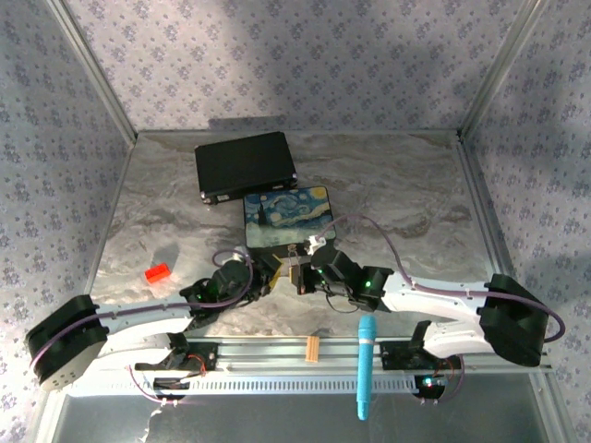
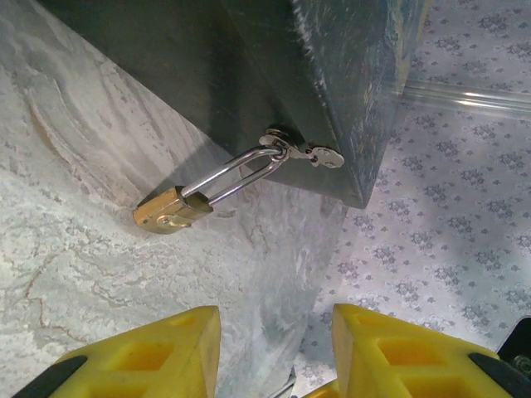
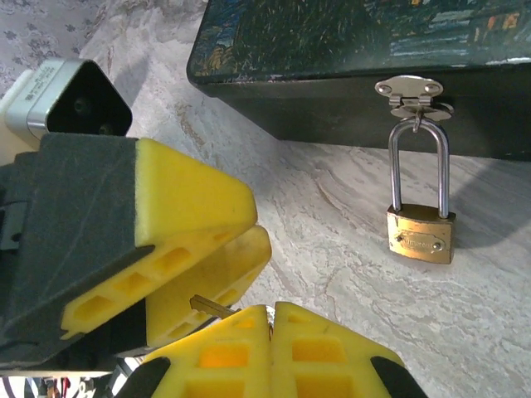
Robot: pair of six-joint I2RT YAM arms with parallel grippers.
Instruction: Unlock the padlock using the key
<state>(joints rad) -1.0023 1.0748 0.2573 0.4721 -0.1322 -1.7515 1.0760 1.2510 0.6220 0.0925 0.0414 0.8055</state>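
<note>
- The padlock (image 3: pixel 421 236) hangs by its steel loop (image 3: pixel 397 166) from the clasp (image 3: pixel 412 91) on the front wall of the painted box (image 3: pixel 348 41). Its brass body lies flat on the counter (image 3: pixel 332 274) with the loop seated, so it is not yet unlocked.
- Lying this way, the padlock's bottom end points away from the box and toward the arms. That is probably why both end effectors sit just in front of it. The keyhole itself cannot be made out.
- The right end effector (image 3: pixel 270 311) is fully closed, its yellow fingers pressed together. The key (image 3: pixel 209 305) sticks out sideways from the tips, apparently pinched there. Only a short stub shows, and it points to the side, not at the padlock.
- The left end effector (image 2: pixel 275 319) is pressed close beside the right one. Its fingers are parted by a modest gap, with nothing clearly held between them. Its lower finger (image 3: pixel 191 282) is at the key; whether it touches cannot be told.
- My reading is that the key is badly angled for insertion, so the left end effector is placed to steady or re-grip it.
- Such a small, thin key could twist or slip during that exchange.
</note>
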